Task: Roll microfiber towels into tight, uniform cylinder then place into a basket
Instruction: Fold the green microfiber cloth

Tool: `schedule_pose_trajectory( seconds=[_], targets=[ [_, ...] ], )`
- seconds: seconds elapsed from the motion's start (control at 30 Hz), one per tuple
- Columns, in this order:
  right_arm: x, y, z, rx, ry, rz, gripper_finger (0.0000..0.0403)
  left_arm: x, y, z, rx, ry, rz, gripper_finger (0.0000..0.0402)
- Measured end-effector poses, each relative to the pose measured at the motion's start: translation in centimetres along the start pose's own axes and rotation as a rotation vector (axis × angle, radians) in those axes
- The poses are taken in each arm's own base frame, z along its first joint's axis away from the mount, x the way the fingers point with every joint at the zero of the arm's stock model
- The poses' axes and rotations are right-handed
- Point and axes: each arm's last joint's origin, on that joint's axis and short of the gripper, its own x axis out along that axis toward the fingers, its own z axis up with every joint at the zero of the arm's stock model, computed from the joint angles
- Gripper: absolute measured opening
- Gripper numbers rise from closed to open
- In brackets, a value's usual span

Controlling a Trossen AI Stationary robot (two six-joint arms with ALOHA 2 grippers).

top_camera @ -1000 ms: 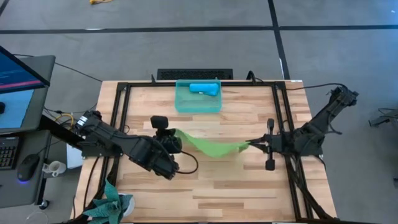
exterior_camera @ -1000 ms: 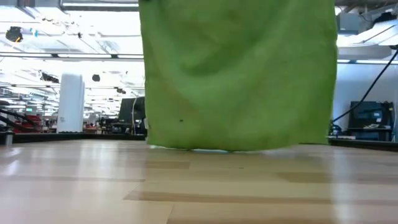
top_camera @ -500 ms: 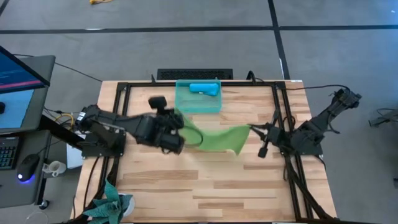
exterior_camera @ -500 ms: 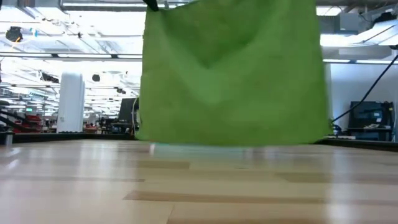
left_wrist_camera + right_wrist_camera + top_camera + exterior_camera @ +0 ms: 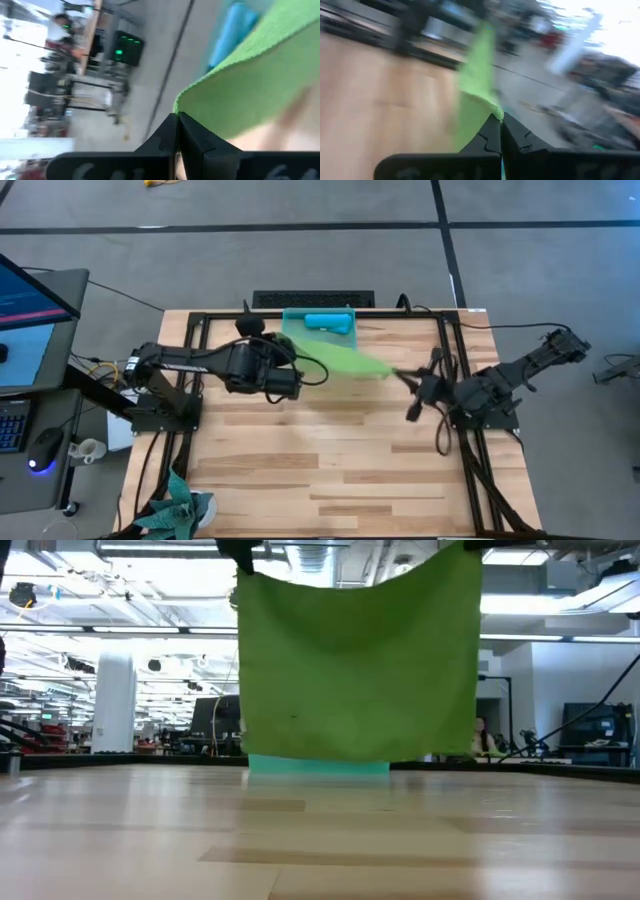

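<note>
Green towel (image 5: 345, 360) hung stretched in the air between both hands, above the worktop (image 5: 330, 470), just in front of the basket (image 5: 296, 320). L hand (image 5: 290, 352) was pinched shut on one top corner, R hand (image 5: 398, 372) pinched shut on the other. Blue towel (image 5: 328, 322), rolled, lay in the basket at the worktop's far edge.

Both arms are matte black, built of chunky jointed segments with thin black cables looping off them. Each ends in two slim, dark, angular fingers (image 5: 176, 131) above a broad black bar.
</note>
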Motion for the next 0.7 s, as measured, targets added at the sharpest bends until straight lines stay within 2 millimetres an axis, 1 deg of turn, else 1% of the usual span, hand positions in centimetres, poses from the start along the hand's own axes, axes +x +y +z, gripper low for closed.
schedule_pose_trajectory(
  seconds=[0.13, 0.2, 0.3, 0.4, 0.47, 0.57, 0.7],
  targets=[
    [-0.5, 1.5, -0.1, 0.094, -0.031, 0.237, 0.0008, -1.5, -1.2, -0.4, -0.068, 0.021, -0.166, 0.0],
    [-0.7, 2.6, -0.7, 0.171, 0.001, 0.343, 0.0008, -2.5, -2.0, -0.7, -0.123, 0.055, -0.288, 0.0],
    [-1.1, 4.9, -1.8, 0.287, 0.08, 0.464, 0.0009, -4.6, -3.7, -1.4, -0.181, 0.098, -0.455, 0.0],
    [-1.4, 7.5, -3.3, 0.339, 0.171, 0.514, 0.001, -6.4, -6.0, -2.3, -0.18, 0.079, -0.54, 0.0],
    [-1.5, 9.1, -3.7, 0.358, 0.208, 0.516, 0.0009, -7.4, -7.6, -3.0, -0.176, 0.052, -0.567, 0.0],
    [-1.9, 11.0, -3.8, 0.371, 0.207, 0.509, 0.0009, -8.4, -9.8, -4.0, -0.191, 0.019, -0.607, 0.0],
    [-2.3, 13.2, -3.3, 0.413, 0.163, 0.562, 0.0011, -9.8, -11.7, -5.5, -0.263, 0.006, -0.653, 0.0]
  ],
)
